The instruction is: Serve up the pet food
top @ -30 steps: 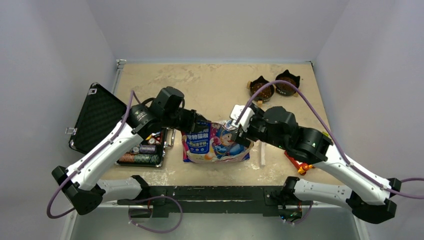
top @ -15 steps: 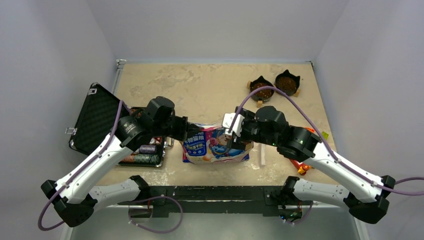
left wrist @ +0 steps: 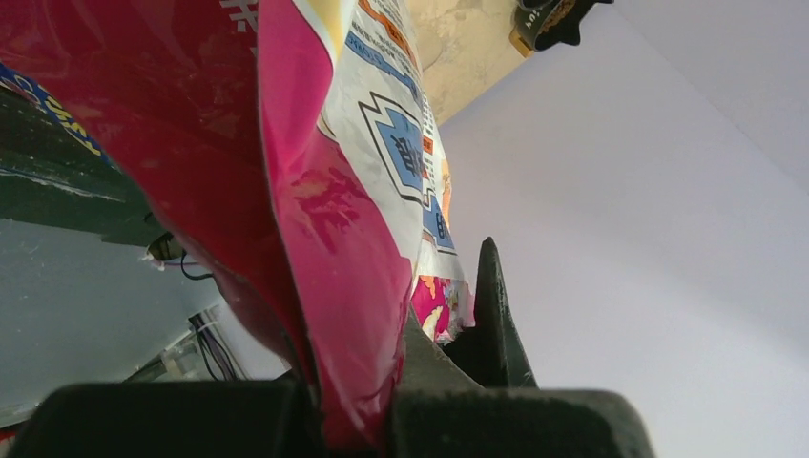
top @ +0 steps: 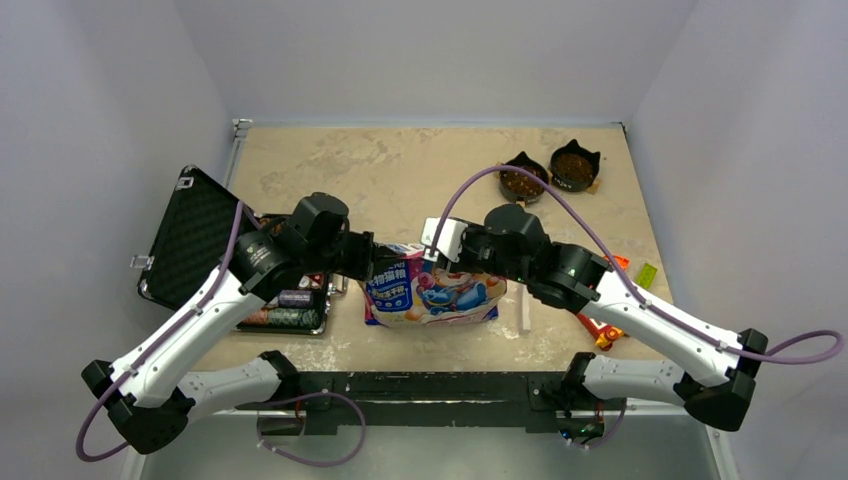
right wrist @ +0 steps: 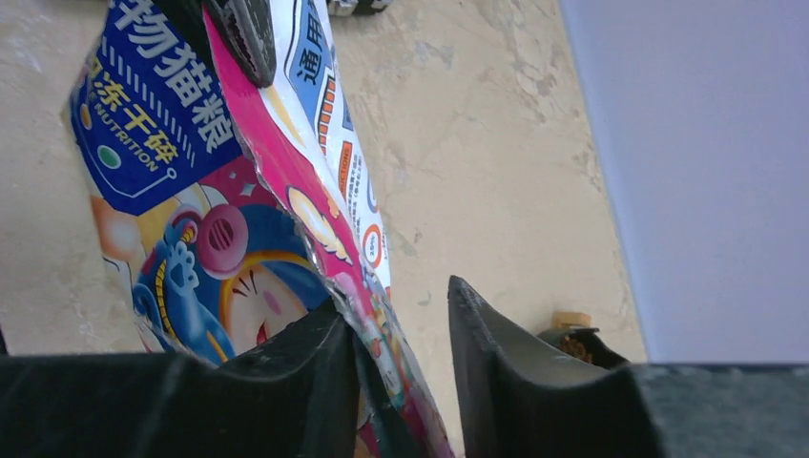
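Observation:
The pet food bag, pink, blue and white foil with cartoon print, stands in the middle of the table. My left gripper is shut on its left top edge; the left wrist view shows the pink foil pinched between the fingers. My right gripper is at the bag's top right, open, and the bag's torn edge lies against one finger inside the gap. Two black cat-eared bowls hold brown kibble at the back right. One bowl shows in the right wrist view.
An open black case with poker chips lies on the left, beside my left arm. A white stick, an orange object and a small green piece lie to the right of the bag.
My right gripper has moved left along the bag's top edge. My left arm has moved a little left and nearer, and the bag's top has stayed about where it was.

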